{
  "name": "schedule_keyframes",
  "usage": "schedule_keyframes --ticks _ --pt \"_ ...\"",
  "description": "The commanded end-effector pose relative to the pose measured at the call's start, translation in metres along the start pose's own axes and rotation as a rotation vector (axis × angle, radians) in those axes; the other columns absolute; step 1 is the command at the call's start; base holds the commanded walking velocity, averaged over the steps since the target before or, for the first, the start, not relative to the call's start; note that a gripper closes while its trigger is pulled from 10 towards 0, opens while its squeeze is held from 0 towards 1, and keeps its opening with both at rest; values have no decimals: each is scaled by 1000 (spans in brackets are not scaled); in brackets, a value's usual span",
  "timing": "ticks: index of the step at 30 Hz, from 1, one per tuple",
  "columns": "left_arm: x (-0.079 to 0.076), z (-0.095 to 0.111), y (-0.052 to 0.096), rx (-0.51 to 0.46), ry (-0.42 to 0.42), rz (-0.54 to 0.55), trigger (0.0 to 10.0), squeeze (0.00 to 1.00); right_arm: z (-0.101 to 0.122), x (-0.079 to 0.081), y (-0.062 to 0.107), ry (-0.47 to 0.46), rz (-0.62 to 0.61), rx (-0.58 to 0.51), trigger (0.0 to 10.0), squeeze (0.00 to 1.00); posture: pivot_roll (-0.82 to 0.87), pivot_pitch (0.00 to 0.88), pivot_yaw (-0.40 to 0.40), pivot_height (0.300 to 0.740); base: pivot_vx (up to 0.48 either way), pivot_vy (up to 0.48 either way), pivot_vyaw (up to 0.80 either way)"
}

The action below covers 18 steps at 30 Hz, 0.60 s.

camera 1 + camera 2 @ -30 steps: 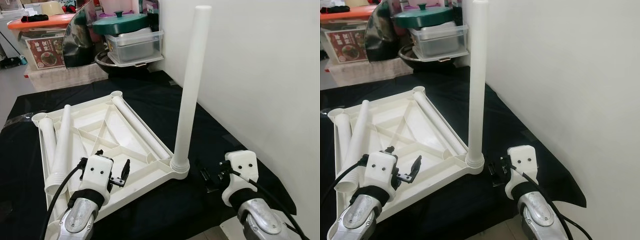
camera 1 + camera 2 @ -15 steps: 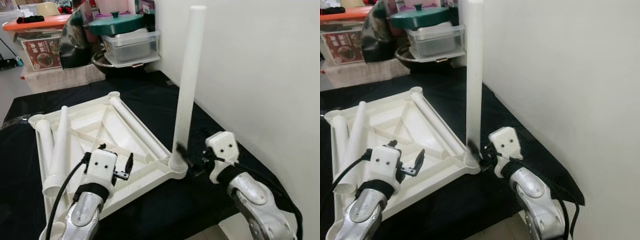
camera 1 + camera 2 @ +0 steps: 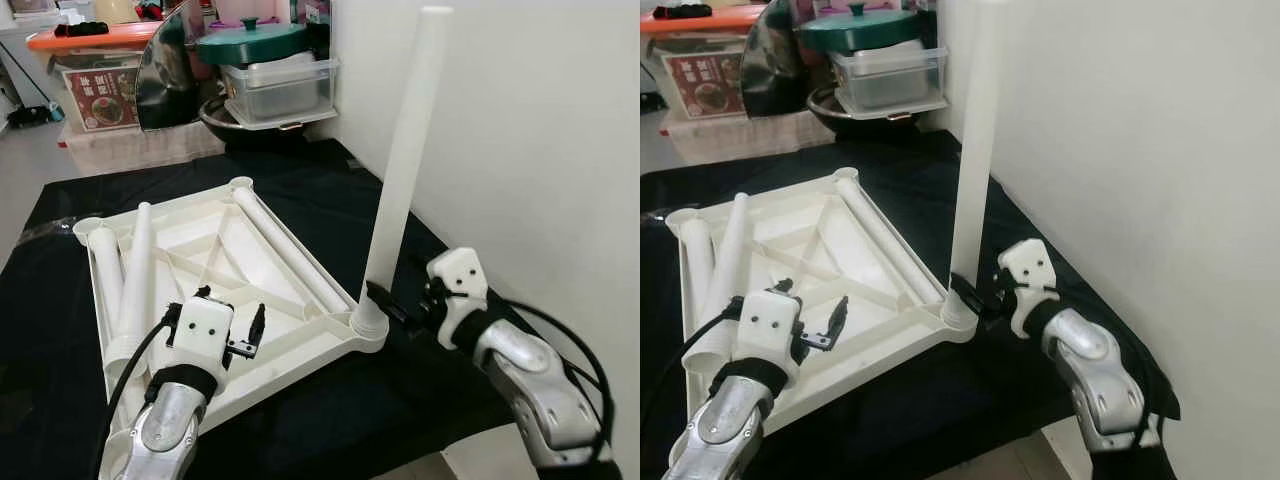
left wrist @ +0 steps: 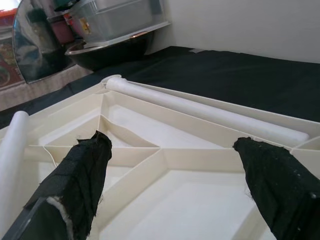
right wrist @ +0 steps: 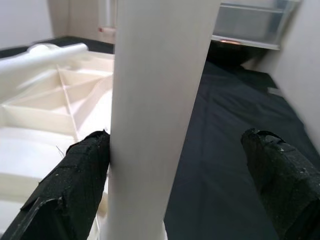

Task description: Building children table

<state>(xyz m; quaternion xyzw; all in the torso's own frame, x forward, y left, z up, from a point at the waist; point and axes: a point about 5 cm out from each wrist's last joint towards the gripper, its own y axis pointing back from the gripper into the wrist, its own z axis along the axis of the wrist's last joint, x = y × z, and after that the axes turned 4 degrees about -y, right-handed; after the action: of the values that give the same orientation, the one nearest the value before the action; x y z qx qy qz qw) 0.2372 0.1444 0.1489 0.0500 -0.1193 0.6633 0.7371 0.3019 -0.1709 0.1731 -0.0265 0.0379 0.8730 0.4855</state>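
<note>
**Left eye view: one leg standing, wall close beside it**

Left eye view shows a surface draped in black cloth, and on it a cream plastic tabletop lying underside up, its ribs showing. At the tray-like underside's 4 o'clock corner an upright leg stands in its socket, leaning a little. A white wall runs close along the 3 o'clock side of the surface, near the leg. Three loose legs lie in the tabletop: one along its 3 o'clock edge and two side by side at 9 o'clock.

At 12 o'clock, beyond the cloth, household goods are stacked: a green lidded pot sits on a clear plastic box, which rests on a dark pan. At 11 o'clock an orange-lidded bin carries a red label; its writing is too small to read.

The right claw is spread around the upright leg's base, one finger touching it. The left claw hovers spread over the tabletop's 6 o'clock ribs, holding nothing.
</note>
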Motion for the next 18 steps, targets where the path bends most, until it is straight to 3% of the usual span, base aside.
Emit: schedule_keyframes --ticks 1,5,14,15,17,18 --pt "1 -3 -2 7 -13 0 10000 0 15 -9 -4 -29 30 -69 10000 0 70 0 -29 740 0 0 0" --pt "0 -3 -3 7 -13 -5 10000 0 21 -5 -10 -38 114 -79 10000 0 72 0 -29 740 0 0 0" --pt "-4 -4 -5 7 -11 -14 10000 0 20 -16 -32 -36 212 -50 10000 0 93 0 -43 740 0 0 0" --pt "-4 -4 -5 7 -12 -15 10000 0 17 -18 -35 -35 230 -36 8706 0 104 0 -47 740 0 0 0" --pt "-4 -5 -5 6 -13 -15 10000 0 15 -19 -36 -36 243 -27 8706 0 104 0 -47 740 0 0 0" --pt "-4 -5 -5 7 -12 -14 10000 0 13 -19 -35 -32 275 -21 0 0 103 0 -56 740 0 0 0"
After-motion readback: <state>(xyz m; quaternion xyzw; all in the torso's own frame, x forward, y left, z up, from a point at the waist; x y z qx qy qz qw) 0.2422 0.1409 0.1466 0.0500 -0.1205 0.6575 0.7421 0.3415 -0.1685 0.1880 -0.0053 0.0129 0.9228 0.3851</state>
